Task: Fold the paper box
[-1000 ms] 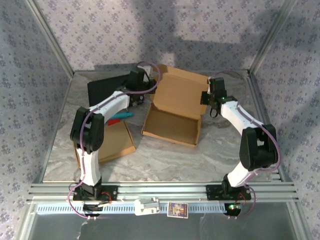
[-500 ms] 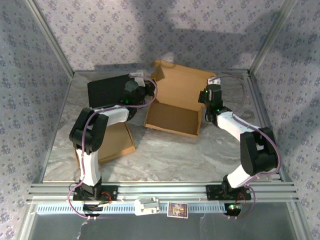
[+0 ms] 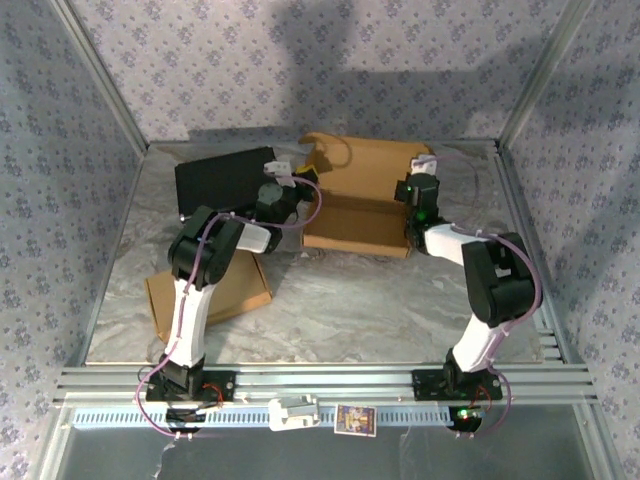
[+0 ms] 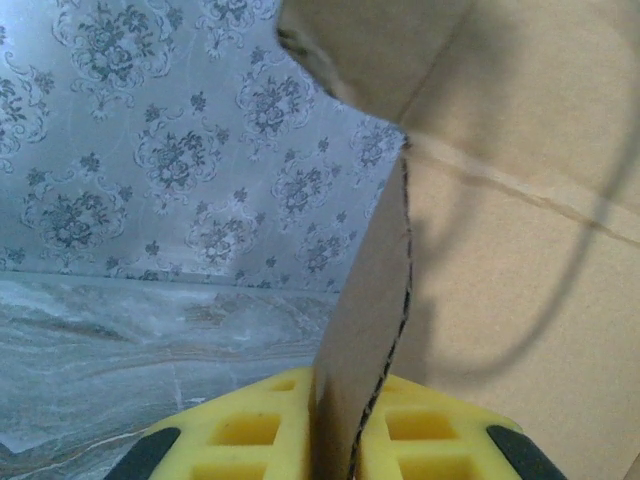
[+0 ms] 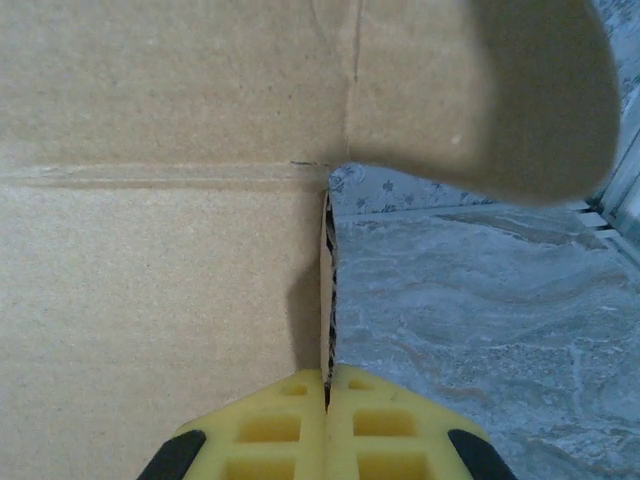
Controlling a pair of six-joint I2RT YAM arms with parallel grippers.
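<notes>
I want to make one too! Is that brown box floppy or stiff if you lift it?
Probably fairly stiff: the box wall stands straight in the left tool. Likely light: its edge looks thin. May bend along creases.

The front middle of the table [image 3: 340, 320] lies bare, a wide lane between the left arm [image 3: 212, 242] and the right arm [image 3: 497, 275] straight up to the paper box [image 3: 365, 205] at the back. On the left, a flat cardboard sheet [image 3: 205, 295] and a black panel [image 3: 222, 178] take up the tabletop. Both arms crowd the box's ends; patterned walls [image 3: 300, 70] close in behind and on both sides.
</notes>
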